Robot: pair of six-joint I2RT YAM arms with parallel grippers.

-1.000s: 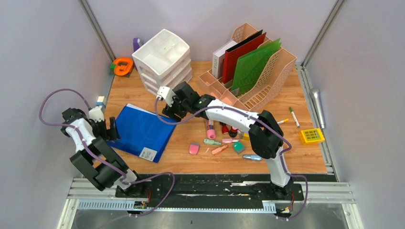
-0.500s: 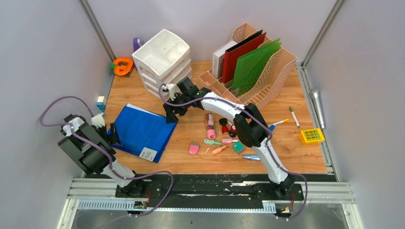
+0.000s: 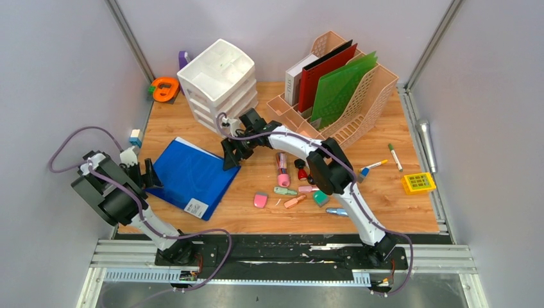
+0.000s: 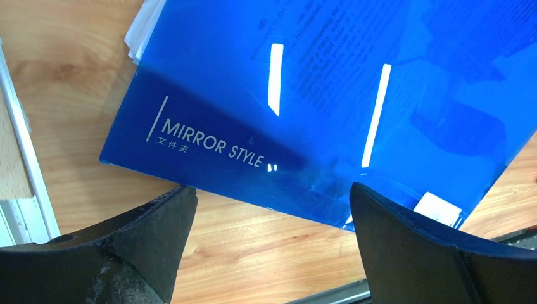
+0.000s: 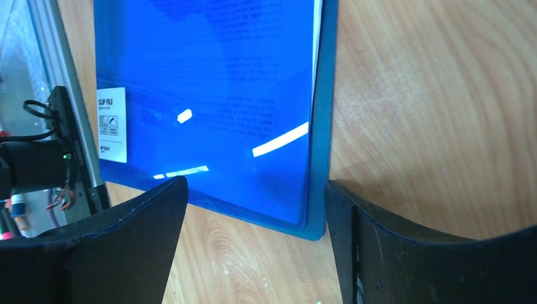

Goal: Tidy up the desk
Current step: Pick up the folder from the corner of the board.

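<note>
A blue clip folder (image 3: 190, 176) lies flat on the desk (image 3: 269, 218) at the left. My left gripper (image 3: 147, 174) is open just off the folder's left edge, low over the wood; its wrist view shows the folder (image 4: 329, 95) with the words MIRROR STYLE beyond the open fingers (image 4: 405, 247). My right gripper (image 3: 229, 156) is open at the folder's far right corner; that corner (image 5: 304, 215) lies between its fingers (image 5: 126, 240), apart from them.
A white drawer unit (image 3: 218, 80) and a pink file rack (image 3: 340, 96) with red and green folders stand at the back. Highlighters, markers and small bottles (image 3: 298, 183) lie scattered mid-desk. A yellow box (image 3: 418, 183) sits right, an orange tape dispenser (image 3: 165, 88) back left.
My right gripper has come down to the folder's far right corner. My left arm has lowered, its gripper staying at the folder's left edge. The folder has turned slightly clockwise.
</note>
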